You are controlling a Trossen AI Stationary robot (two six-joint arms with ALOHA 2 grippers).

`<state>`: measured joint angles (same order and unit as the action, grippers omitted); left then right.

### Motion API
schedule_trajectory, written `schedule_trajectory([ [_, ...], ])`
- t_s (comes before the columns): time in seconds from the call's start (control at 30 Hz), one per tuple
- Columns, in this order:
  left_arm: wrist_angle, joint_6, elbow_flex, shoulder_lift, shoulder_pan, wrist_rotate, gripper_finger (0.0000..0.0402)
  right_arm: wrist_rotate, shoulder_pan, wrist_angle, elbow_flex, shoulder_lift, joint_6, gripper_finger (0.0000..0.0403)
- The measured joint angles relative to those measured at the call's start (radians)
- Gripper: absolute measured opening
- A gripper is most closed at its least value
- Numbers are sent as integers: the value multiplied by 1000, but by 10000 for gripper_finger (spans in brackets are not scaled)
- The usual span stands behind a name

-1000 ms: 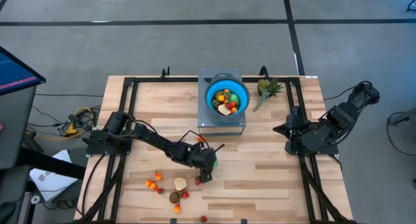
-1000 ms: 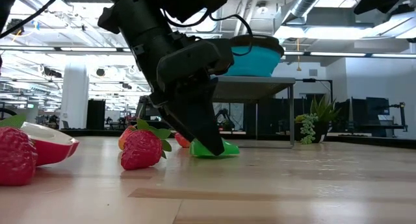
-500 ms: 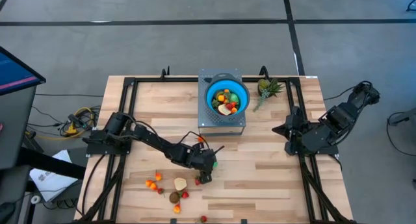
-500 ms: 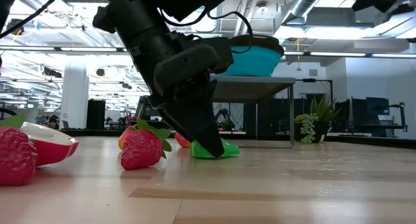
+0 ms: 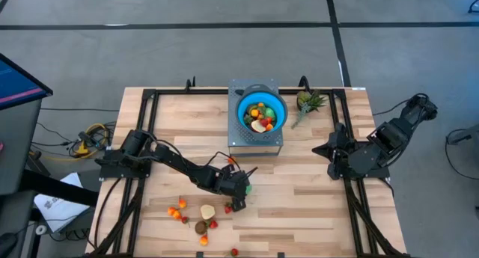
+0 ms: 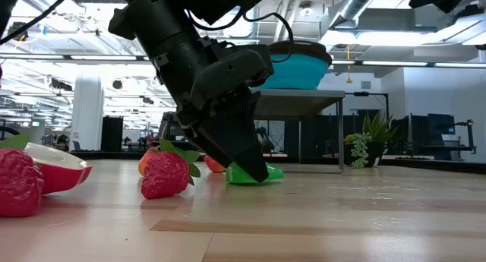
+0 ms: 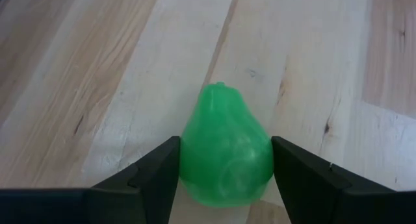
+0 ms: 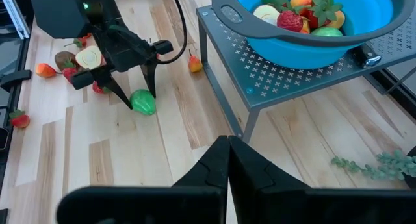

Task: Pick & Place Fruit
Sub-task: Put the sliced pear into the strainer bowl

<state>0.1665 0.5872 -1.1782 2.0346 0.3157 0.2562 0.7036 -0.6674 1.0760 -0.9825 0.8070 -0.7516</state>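
Right, my left hand (image 7: 224, 169) is down on the surface (image 5: 299, 183), its fingers (image 7: 146, 178) pressed against both flanks of the green pear (image 7: 225, 149), gripping it; the stem end points straight ahead, away from my wrist. My right hand (image 8: 227, 152) waits clenched, well apart.

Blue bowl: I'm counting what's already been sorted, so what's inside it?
The blue bowl holds a heap of small toy fruit: red strawberries, orange pieces, a pale slice and green ones. Anything beneath that top layer is covered, so a full count isn't possible.
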Motion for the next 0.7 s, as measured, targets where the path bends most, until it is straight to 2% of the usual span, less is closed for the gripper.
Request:
schedule_trajectory([
  [0.7,-14,1,0,-7,0,6,218,-1,0,-14,0,0,1,0],
])
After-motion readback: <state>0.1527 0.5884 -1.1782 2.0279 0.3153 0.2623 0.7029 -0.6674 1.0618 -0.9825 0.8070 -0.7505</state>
